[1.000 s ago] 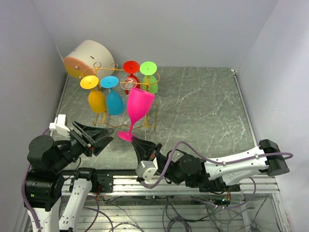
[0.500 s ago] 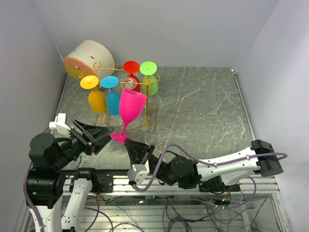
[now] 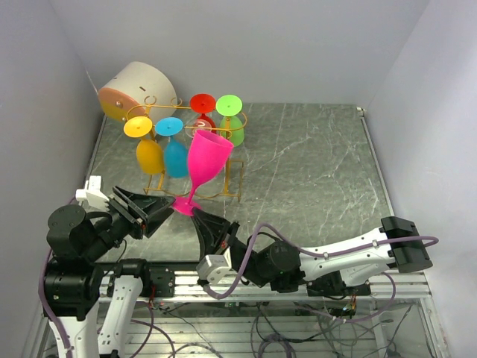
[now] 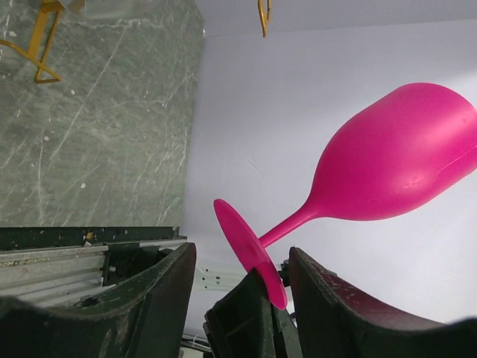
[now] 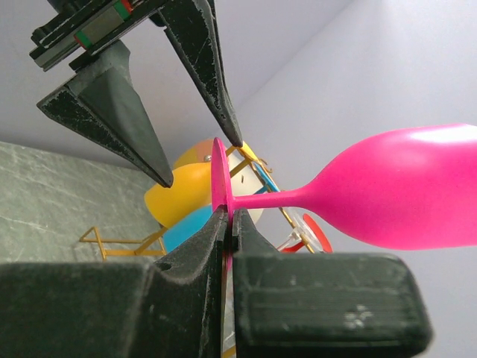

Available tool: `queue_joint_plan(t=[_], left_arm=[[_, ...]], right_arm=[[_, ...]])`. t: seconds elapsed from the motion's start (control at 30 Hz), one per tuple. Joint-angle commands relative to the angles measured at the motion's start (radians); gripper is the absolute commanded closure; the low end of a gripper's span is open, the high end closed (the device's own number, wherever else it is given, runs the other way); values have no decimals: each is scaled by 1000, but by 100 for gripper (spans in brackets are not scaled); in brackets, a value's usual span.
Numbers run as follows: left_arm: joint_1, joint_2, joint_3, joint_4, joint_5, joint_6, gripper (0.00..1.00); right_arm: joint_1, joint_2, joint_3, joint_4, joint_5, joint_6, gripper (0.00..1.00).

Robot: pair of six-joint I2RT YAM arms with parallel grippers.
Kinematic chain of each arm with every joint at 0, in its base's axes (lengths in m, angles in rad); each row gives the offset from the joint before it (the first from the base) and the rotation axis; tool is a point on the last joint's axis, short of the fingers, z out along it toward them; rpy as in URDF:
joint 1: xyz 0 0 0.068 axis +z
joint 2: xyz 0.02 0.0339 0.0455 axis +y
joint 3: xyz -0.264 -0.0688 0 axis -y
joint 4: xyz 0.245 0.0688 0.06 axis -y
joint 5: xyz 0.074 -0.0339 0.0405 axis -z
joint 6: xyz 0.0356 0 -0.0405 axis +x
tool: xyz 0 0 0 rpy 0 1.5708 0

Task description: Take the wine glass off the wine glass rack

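The pink wine glass (image 3: 206,160) is off the gold wire rack (image 3: 227,196), tilted in the air in front of it. My right gripper (image 3: 195,218) is shut on the rim of the glass's foot, which the right wrist view shows clamped edge-on (image 5: 229,216). My left gripper (image 3: 165,209) is open, its fingertips to either side of the foot's far edge without touching it. The left wrist view shows the foot between its fingers (image 4: 153,298) and the bowl (image 4: 402,168) up to the right.
Yellow (image 3: 149,155), blue (image 3: 176,156), red (image 3: 203,104) and green (image 3: 232,130) glasses hang on the rack. A white-and-orange drum (image 3: 138,89) lies behind it by the left wall. Walls close in the left, back and right.
My right gripper has carried the pink glass a little to the left, bringing its foot up to the open left gripper. The left gripper has hardly moved.
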Motion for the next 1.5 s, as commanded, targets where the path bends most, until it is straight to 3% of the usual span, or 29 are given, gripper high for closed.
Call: queue_joint_plan(t=[0.0, 0.17, 0.37, 0.77, 1.03, 1.2, 1.23, 1.37, 1.47], left_arm=[[20, 0, -4, -114, 227, -80, 36], [32, 10, 9, -119, 234, -84, 33], [47, 7, 12, -100, 246, -122, 45], [91, 26, 26, -109, 300, -106, 47], [114, 16, 5, -68, 339, -106, 92], [119, 7, -9, -68, 341, -79, 93], [121, 1, -17, -65, 343, -76, 93], [121, -33, -58, -39, 314, -72, 93], [121, -74, -111, 18, 292, -89, 93]], right_arm=[[13, 7, 21, 30, -14, -11, 100], [14, 20, 29, -13, -26, -17, 100], [14, 27, 26, -16, -36, -16, 100], [14, 56, 39, -1, -55, -72, 100], [16, 51, 37, -13, -64, -64, 100], [29, 21, 25, -22, -14, -27, 100], [33, 11, 24, -22, 11, -13, 95], [80, -55, 1, -79, 146, 57, 53], [147, -132, -17, -197, 277, 166, 48]])
